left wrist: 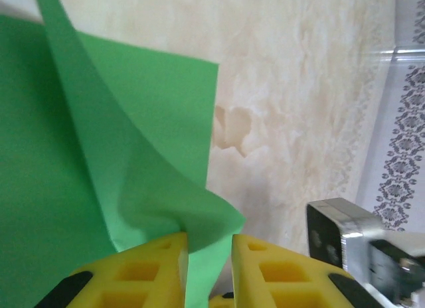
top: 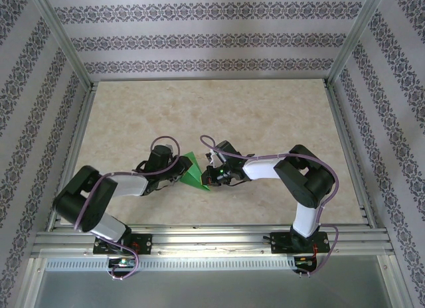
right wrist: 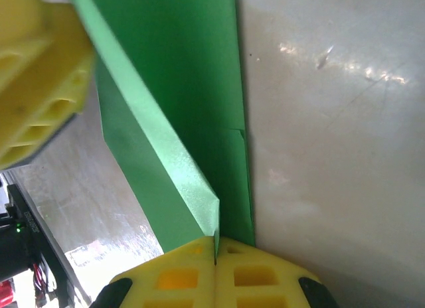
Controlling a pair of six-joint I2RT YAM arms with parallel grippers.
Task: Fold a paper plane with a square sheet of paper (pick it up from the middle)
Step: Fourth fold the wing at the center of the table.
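**One green sheet, part-folded, between my two grippers**

The green sheet [top: 193, 174] lies on the table [top: 265, 122] toward the middle of its near edge, with one flap lifted and curling. My right gripper [right wrist: 216, 240] is closed tight on a folded corner. My left gripper [left wrist: 210, 238] has its jaws a little apart, and the raised flap lies beyond the fingertips, loose rather than pinched as far as I can judge. I take the paper to be very light, thin and limp: it bows under its own weight, should slide on the smooth table, and would crumple or tear if tugged. A creased, doubled edge is the stiffest place to pinch, gently. Count: one sheet, two grippers.
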